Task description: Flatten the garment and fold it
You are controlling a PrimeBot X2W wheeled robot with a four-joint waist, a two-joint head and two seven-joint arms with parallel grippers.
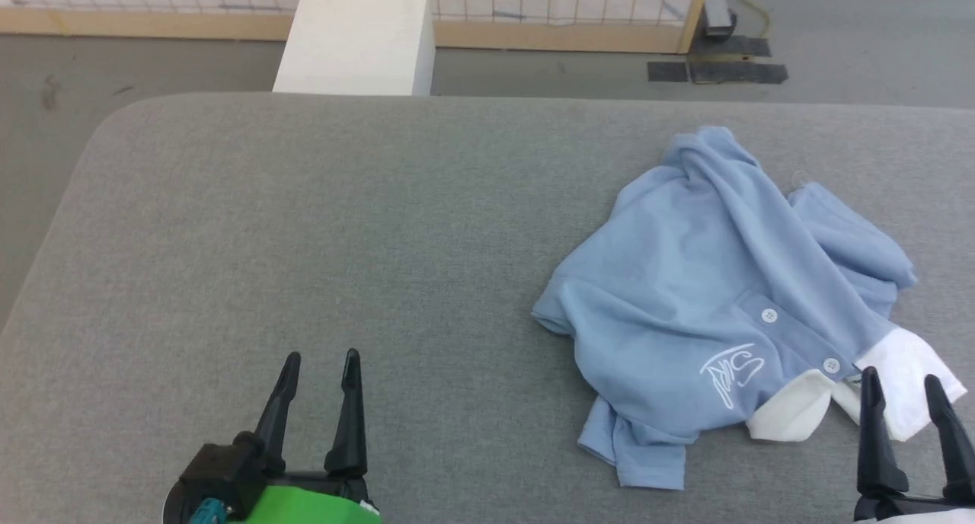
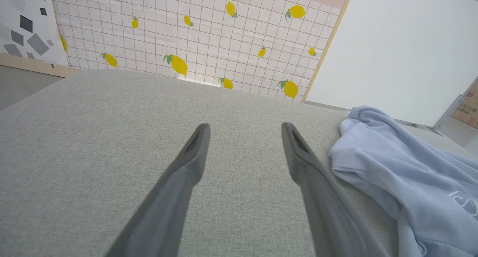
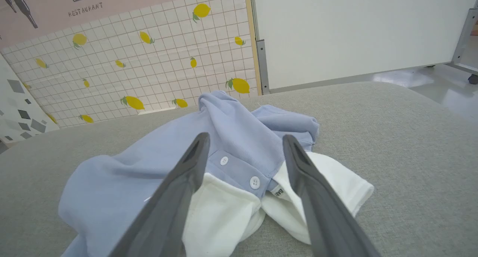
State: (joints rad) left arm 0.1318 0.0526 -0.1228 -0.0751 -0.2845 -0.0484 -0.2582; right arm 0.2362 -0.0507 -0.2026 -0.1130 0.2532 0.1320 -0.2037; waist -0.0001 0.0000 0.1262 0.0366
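Garment (image 1: 708,280): crumpled, 3 o'clock. Left gripper (image 1: 322,355), right gripper (image 1: 901,375): fingers apart, empty. Advice: pinch collar (image 1: 792,421) single-layer, spread outward.

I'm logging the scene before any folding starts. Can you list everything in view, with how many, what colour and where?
polo shirt: one, light blue, crumpled on the table's right part
collar: one, white, at the shirt's near end
buttons: two showing, white, on the placket
chest logo: one, white script, beside the placket
table: one, grey fabric top, under the shirt
floor: grey, beyond the table
block: one, white, past the table's far edge
tape patches: several, black, on the floor
wall panel: one, white grid with yellow lemons, behind the table
board: one, plain white, beside that panel
left gripper: one, dark, open, over bare table
right gripper: one, dark, open, at the collar
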